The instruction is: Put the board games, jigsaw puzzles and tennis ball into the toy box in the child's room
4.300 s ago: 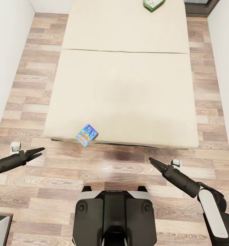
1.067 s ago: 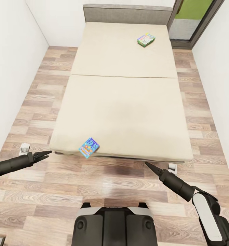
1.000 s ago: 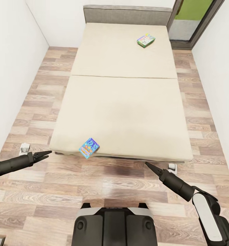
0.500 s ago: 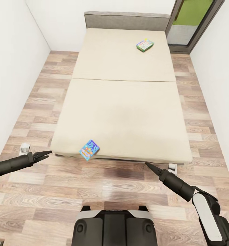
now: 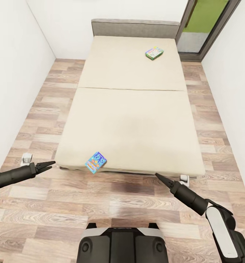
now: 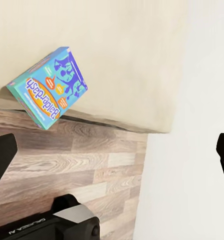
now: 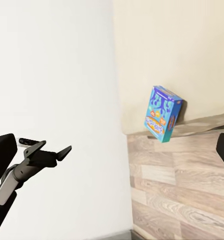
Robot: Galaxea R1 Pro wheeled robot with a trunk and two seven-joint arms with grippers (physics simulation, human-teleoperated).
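Two board games lie on the cream bed (image 5: 133,120). The blue one (image 5: 95,162) (image 6: 49,95) (image 7: 163,114) sits tilted at the near edge, partly overhanging it. The white-green one (image 5: 154,53) lies far off near the headboard. My left gripper (image 5: 52,164) (image 7: 66,149) hovers open over the floor, left of the blue game and apart from it. To the right of that game my right gripper (image 5: 157,176) is open and holds nothing. The table, toy box, jigsaw puzzles and tennis ball are out of view.
White walls close in on both sides of the bed, leaving narrow strips of wood floor (image 5: 45,109). A grey headboard (image 5: 135,27) and a dark-framed window (image 5: 201,22) stand at the back. My base (image 5: 122,243) is on the floor at the bed's foot.
The whole picture has shifted: more of the bed, the headboard and the window show now, so the camera moved. Both arms hold the same pose, and the games lie where they were.
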